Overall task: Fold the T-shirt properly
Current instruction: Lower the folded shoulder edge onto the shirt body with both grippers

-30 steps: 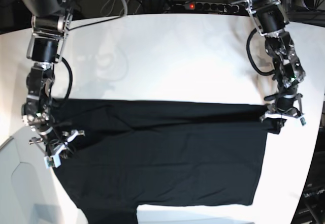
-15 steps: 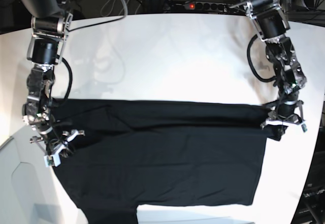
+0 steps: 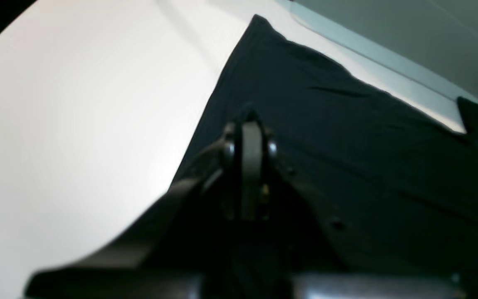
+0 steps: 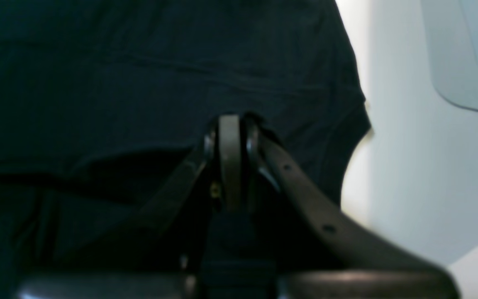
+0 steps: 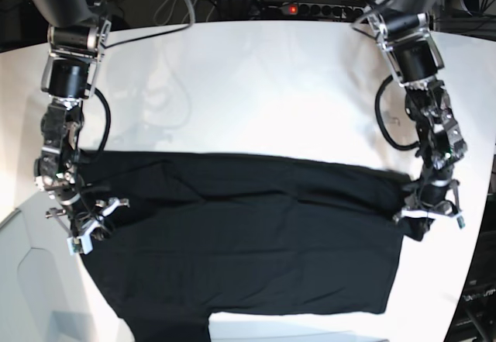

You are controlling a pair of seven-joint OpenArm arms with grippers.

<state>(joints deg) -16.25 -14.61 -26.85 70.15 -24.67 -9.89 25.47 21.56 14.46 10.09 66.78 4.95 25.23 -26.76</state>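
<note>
Smooth white table (image 5: 256, 86); matte, creased black T-shirt (image 5: 248, 241) spread flat.

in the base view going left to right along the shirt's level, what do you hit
right gripper shut on the shirt's left edge → black T-shirt spread across the white table → left gripper shut on the shirt's right edge

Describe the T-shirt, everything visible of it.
The T-shirt is plain black, soft cloth, spread flat on the white table with its far edge folded over into a long band and shallow creases across it. Its near part runs out of the base view. The left gripper pinches one end of the fold, the right gripper the other, both with jaws shut on the cloth. No tag or print shows.
</note>
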